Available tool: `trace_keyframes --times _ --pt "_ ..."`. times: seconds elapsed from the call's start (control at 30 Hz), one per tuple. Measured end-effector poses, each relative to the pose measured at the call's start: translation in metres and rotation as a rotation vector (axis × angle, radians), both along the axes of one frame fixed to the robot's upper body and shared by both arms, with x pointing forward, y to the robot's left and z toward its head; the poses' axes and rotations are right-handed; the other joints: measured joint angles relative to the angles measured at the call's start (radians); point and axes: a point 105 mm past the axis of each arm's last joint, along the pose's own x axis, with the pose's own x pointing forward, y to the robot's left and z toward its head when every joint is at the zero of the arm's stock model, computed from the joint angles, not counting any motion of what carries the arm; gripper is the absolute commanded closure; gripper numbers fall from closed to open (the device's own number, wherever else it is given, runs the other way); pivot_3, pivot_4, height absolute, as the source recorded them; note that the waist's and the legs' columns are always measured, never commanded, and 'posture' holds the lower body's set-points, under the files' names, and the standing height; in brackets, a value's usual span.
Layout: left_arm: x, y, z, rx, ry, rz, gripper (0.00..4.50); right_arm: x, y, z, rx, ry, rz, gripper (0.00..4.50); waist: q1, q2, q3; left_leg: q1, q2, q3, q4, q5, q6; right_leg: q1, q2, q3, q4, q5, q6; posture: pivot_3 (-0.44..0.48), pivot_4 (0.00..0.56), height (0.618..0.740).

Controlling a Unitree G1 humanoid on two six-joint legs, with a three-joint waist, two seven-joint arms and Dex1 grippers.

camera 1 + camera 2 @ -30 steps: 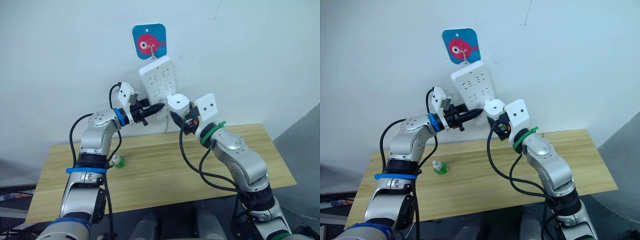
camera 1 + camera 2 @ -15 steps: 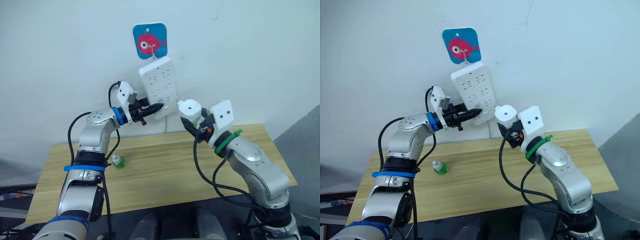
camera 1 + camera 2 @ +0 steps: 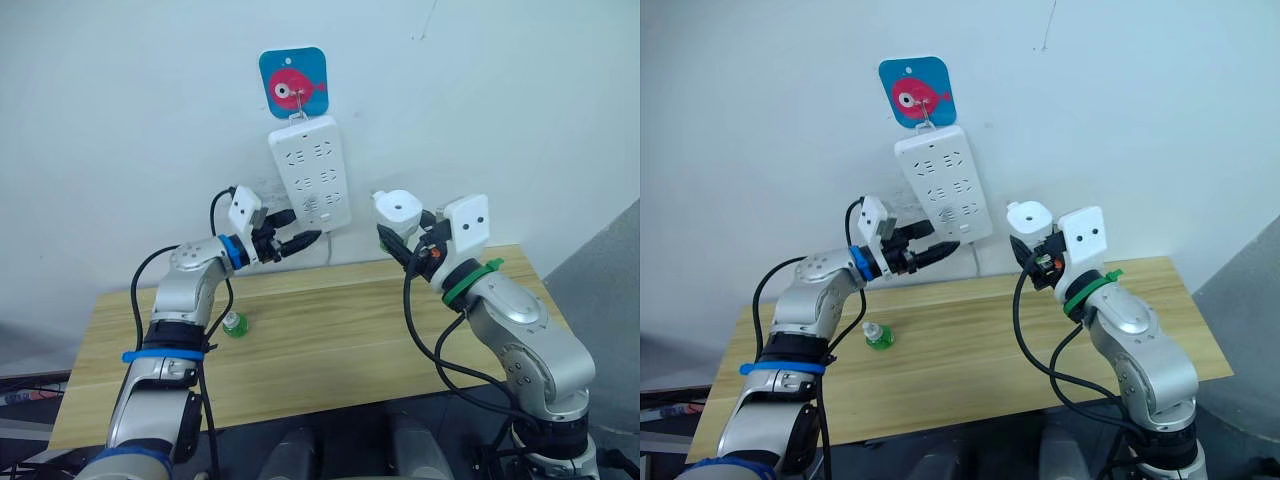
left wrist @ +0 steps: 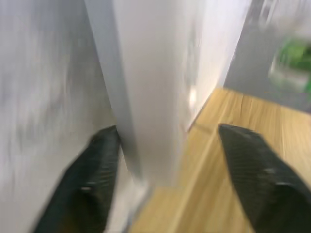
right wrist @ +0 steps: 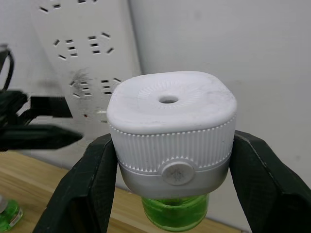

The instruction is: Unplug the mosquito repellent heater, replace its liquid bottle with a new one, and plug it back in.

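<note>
Light wood surface (image 3: 330, 345) against white wall (image 3: 120, 150). One small green bottle (image 3: 235, 325), clear cap, upright on it toward left side, near back edge.

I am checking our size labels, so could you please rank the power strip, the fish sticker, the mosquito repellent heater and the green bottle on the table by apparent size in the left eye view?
1. power strip
2. fish sticker
3. mosquito repellent heater, held nearer the camera, so the gap to the sticker is unsure
4. green bottle
</note>
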Motion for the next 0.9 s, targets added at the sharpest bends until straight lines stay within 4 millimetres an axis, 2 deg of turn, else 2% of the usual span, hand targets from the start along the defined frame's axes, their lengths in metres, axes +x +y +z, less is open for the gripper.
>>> trace_keyframes --times 0.13,0.23,0.3,0.4,0.57,0.67,0.73,0.9 --pt "-0.017 0.022 -0.013 0.07 -0.008 0.074 0.02 0.007 -0.014 -0.003 0.108 0.035 -0.058 1.57 0.0 0.001 0.0 0.0 0.0 0.001 -0.001 0.0 0.0 0.0 0.0 0.001 0.0 0.0 0.0 -0.006 0.171 0.74" --pt "-0.044 0.016 -0.03 0.081 0.014 0.053 0.02 0.014 -0.029 -0.011 0.258 0.108 -0.125 1.57 0.003 0.001 0.001 0.0 0.0 0.001 -0.001 0.0 0.0 0.0 0.0 0.002 0.0 0.0 0.0 0.015 0.174 0.74" --pt "-0.057 0.001 -0.028 0.063 -0.023 0.025 0.02 0.016 -0.033 -0.017 0.409 0.179 -0.135 1.57 0.014 0.002 0.001 0.0 0.0 0.0 -0.001 0.0 0.0 0.0 0.0 0.002 0.0 0.0 -0.001 0.02 0.176 0.74" --pt "-0.066 -0.038 -0.009 -0.015 -0.125 -0.033 0.02 0.018 -0.035 -0.021 0.671 0.285 -0.111 1.57 0.032 0.004 0.003 0.001 0.0 0.0 0.0 0.0 0.0 0.002 0.0 0.002 0.0 0.001 -0.002 0.023 0.178 0.74" --pt "-0.068 -0.091 0.015 -0.096 -0.234 -0.098 0.02 0.011 -0.035 -0.014 0.905 0.366 -0.014 1.57 0.032 0.005 0.003 0.002 0.0 0.001 -0.001 0.0 0.0 0.002 0.001 0.003 0.0 0.001 -0.002 0.031 0.174 0.74" --pt "-0.066 -0.115 0.024 -0.137 -0.27 -0.115 0.02 0.006 -0.034 -0.007 0.982 0.381 0.03 1.57 0.029 0.005 0.003 0.003 0.001 0.003 -0.001 0.0 0.0 0.002 0.001 0.003 0.0 0.001 -0.002 0.031 0.174 0.74" --pt "-0.061 -0.124 0.025 -0.143 -0.279 -0.114 0.02 0.003 -0.034 -0.006 1.003 0.398 0.042 1.57 0.026 0.005 0.003 0.003 0.002 0.004 -0.001 0.0 0.0 0.002 0.002 0.004 0.0 0.001 -0.002 0.031 0.174 0.74" --pt "-0.053 -0.128 0.024 -0.154 -0.281 -0.085 0.02 -0.001 -0.032 -0.006 1.008 0.433 0.054 1.57 0.025 0.005 0.003 0.004 0.002 0.005 -0.001 0.0 0.0 0.002 0.002 0.004 0.001 0.001 -0.001 0.001 0.172 0.74"
